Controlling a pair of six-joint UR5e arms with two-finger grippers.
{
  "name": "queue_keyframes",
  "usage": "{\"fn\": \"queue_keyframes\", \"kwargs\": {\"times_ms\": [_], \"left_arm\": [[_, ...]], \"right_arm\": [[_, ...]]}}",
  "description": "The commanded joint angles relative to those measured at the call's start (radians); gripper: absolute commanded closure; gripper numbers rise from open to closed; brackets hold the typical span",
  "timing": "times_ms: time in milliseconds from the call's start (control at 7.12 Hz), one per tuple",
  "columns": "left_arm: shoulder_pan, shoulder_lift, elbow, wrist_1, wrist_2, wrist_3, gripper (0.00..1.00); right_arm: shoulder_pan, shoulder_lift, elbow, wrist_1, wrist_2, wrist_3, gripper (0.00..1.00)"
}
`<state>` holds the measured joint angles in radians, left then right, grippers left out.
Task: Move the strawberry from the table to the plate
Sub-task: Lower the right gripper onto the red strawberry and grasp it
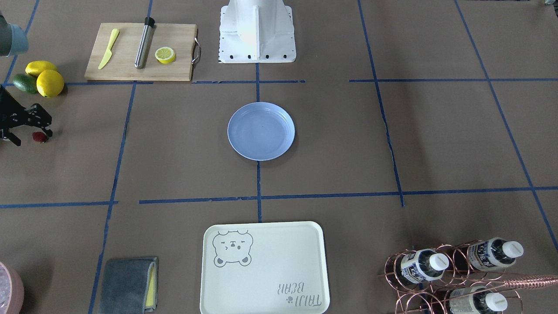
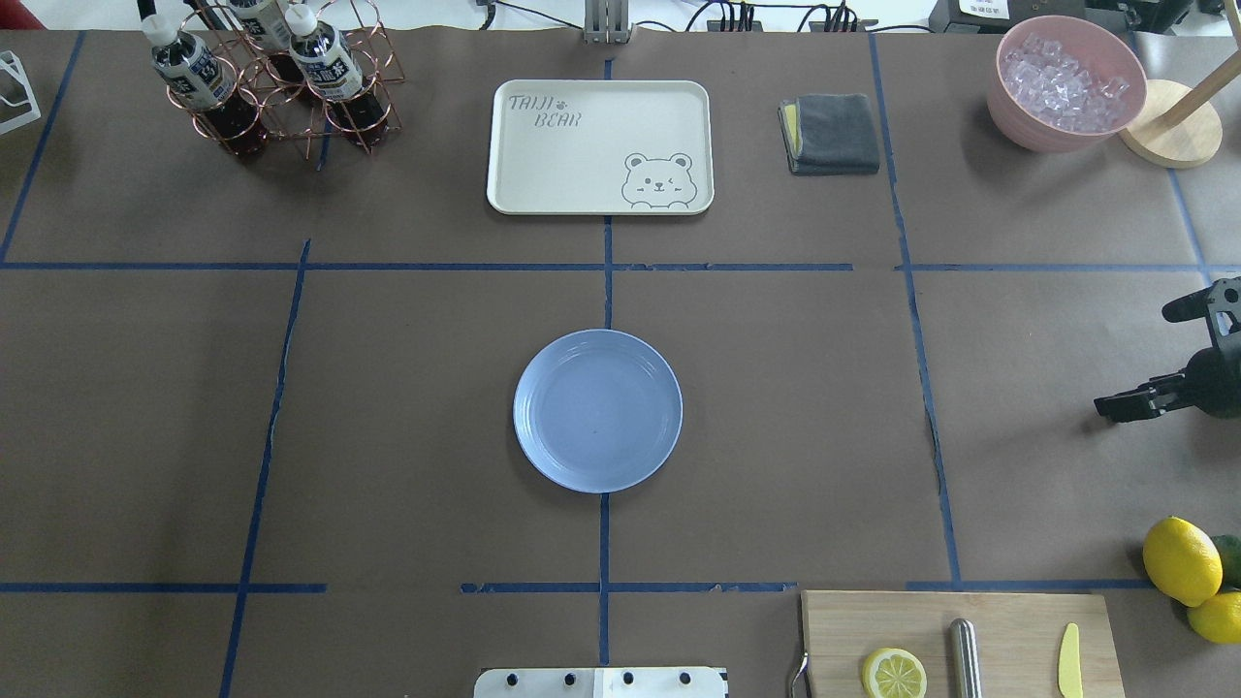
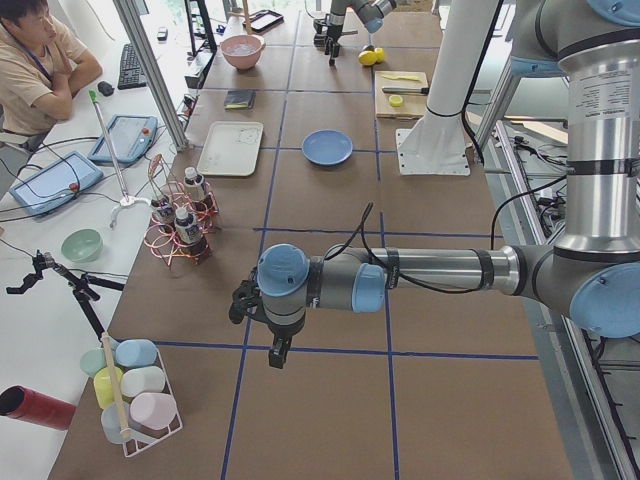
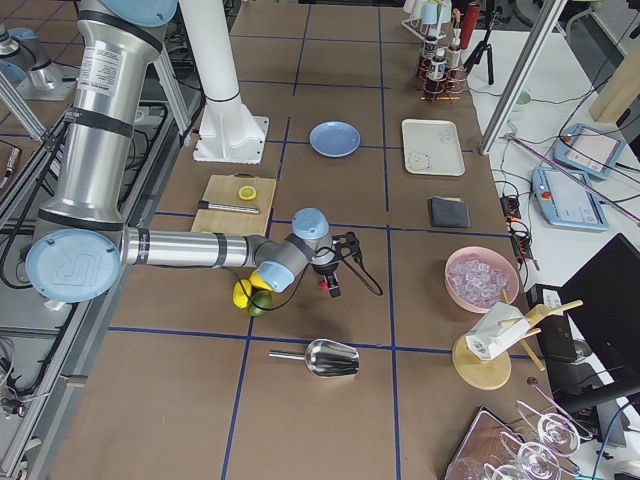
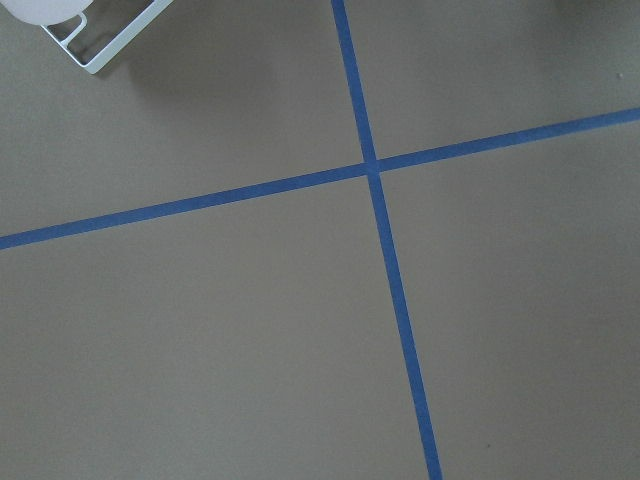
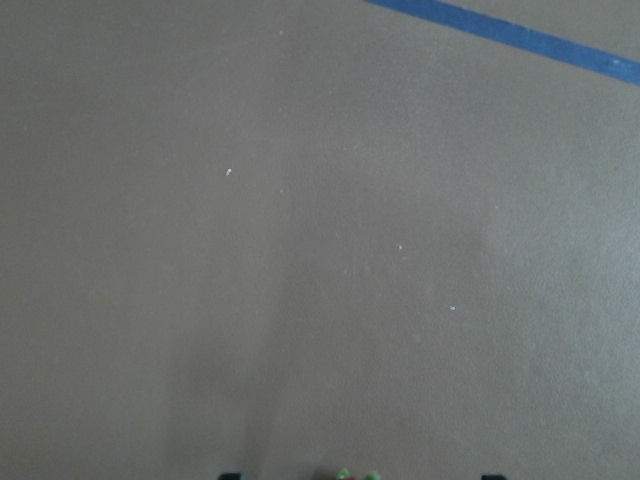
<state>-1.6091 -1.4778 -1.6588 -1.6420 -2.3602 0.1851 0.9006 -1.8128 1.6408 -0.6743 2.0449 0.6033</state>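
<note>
Closest to the robot's base, on its right side, I see the wooden cutting board (image 2: 1013,625) carrying a lemon half (image 2: 894,673), a steel rod (image 2: 964,659) and a yellow knife (image 2: 1068,661). Just off its outer end two whole lemons (image 2: 1181,560) huddle with an avocado (image 1: 24,83). A little farther out, at the right edge of the table (image 2: 776,407), the right end effector (image 1: 31,136) is down low with its fingers (image 1: 41,120) spread wide, released and gripping nothing. The strawberry (image 1: 39,137) lies on the brown paper between them. My right wrist camera catches only slivers of red and green at its bottom edge, with a black tip well off to either side, so I cannot tell whether either finger touches the fruit. At the table's middle, well apart from the strawberry, the light-blue plate (image 2: 597,411) sits on a blue tape line. Off on the robot's left, beyond the copper bottle rack (image 2: 276,92), the left end effector (image 3: 279,355) hangs pointing down over the paper. Its wrist camera shows only crossing tape lines and a corner of a white wire rack (image 5: 95,45), and the effector is released, its fingers wide open. Along the far side stand the copper bottle rack, the cream bear tray (image 2: 582,155), a folded grey cloth (image 2: 834,134) and a pink bowl of ice (image 2: 1066,82).
</note>
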Motion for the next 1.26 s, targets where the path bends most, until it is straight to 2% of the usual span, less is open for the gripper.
{"fn": "queue_keyframes", "kwargs": {"times_ms": [0,140,281,562,702,843,983,1124], "left_arm": [[0.0,0.001,-0.001,-0.001,-0.001,0.001,0.0],[0.0,0.001,0.001,-0.001,-0.001,0.001,0.0],[0.0,0.001,-0.003,0.001,-0.001,0.001,0.0],[0.0,0.001,-0.004,0.001,-0.001,0.001,0.0],[0.0,-0.001,-0.006,0.001,-0.001,0.001,0.0],[0.0,-0.001,-0.009,0.001,-0.001,0.001,0.0],[0.0,0.001,-0.012,0.001,0.001,-0.001,0.0],[0.0,0.026,-0.009,-0.001,-0.001,-0.001,0.0]], "right_arm": [[-0.009,-0.002,-0.001,0.002,0.009,-0.004,0.9],[-0.009,-0.002,0.004,0.007,0.009,0.003,1.0],[-0.008,-0.002,0.026,0.01,0.014,0.015,1.0],[-0.026,0.032,0.152,-0.045,0.018,0.152,1.0],[-0.048,0.102,0.237,-0.171,0.018,0.217,1.0],[-0.087,0.224,0.284,-0.302,0.014,0.315,1.0],[-0.142,0.363,0.284,-0.392,0.0,0.407,1.0],[-0.198,0.52,0.284,-0.55,-0.034,0.471,1.0]]}}
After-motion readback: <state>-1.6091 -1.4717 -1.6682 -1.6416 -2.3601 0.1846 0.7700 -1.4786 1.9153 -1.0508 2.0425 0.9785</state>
